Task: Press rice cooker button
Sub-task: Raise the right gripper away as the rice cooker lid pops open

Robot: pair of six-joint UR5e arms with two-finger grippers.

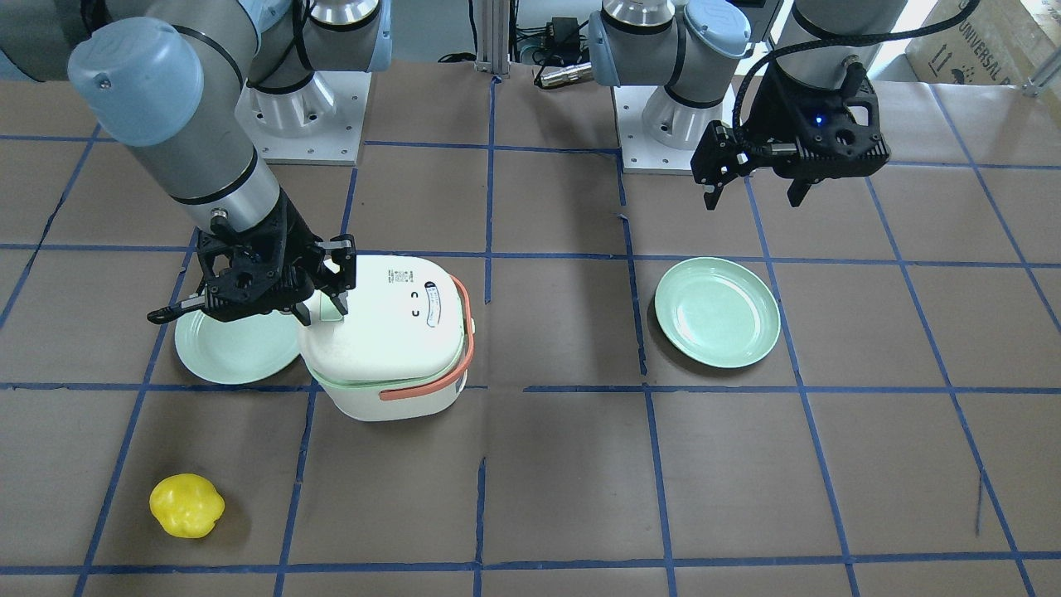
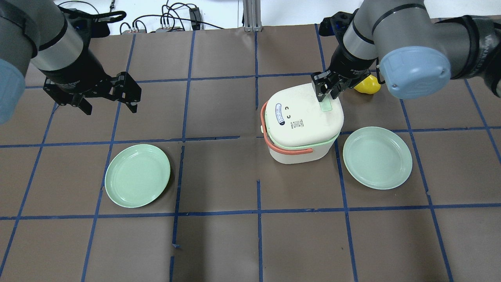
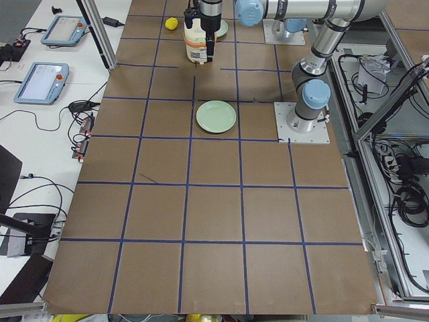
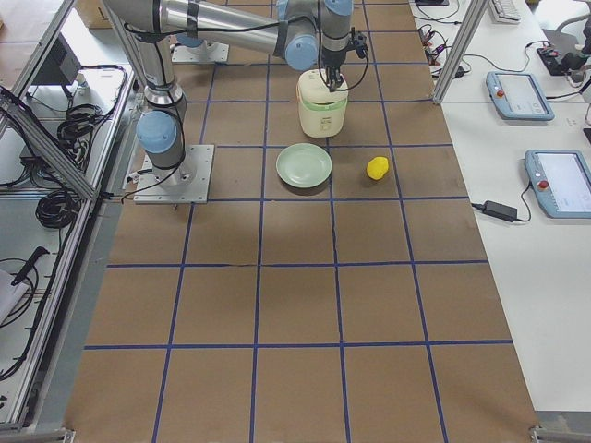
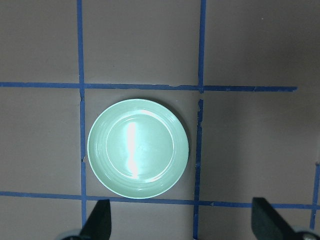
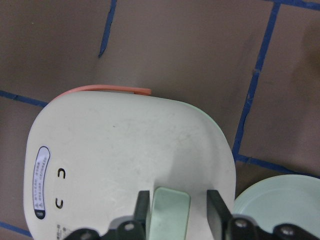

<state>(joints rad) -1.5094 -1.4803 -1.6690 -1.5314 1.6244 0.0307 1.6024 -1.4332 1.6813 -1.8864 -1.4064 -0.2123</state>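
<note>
The white rice cooker (image 2: 301, 125) with an orange handle stands right of the table's middle; it also shows in the front view (image 1: 390, 332). Its pale green button (image 6: 170, 207) sits on the lid's right side. My right gripper (image 2: 327, 92) is open and low over the lid, one finger on each side of the button, as the right wrist view (image 6: 180, 207) shows. There is a small gap between fingers and button. My left gripper (image 2: 110, 107) is open and empty, hovering above the table at the far left.
One green plate (image 2: 137, 175) lies on the left below my left gripper and shows in the left wrist view (image 5: 138, 148). A second green plate (image 2: 377, 157) lies just right of the cooker. A yellow fruit (image 1: 186, 505) lies beyond the cooker.
</note>
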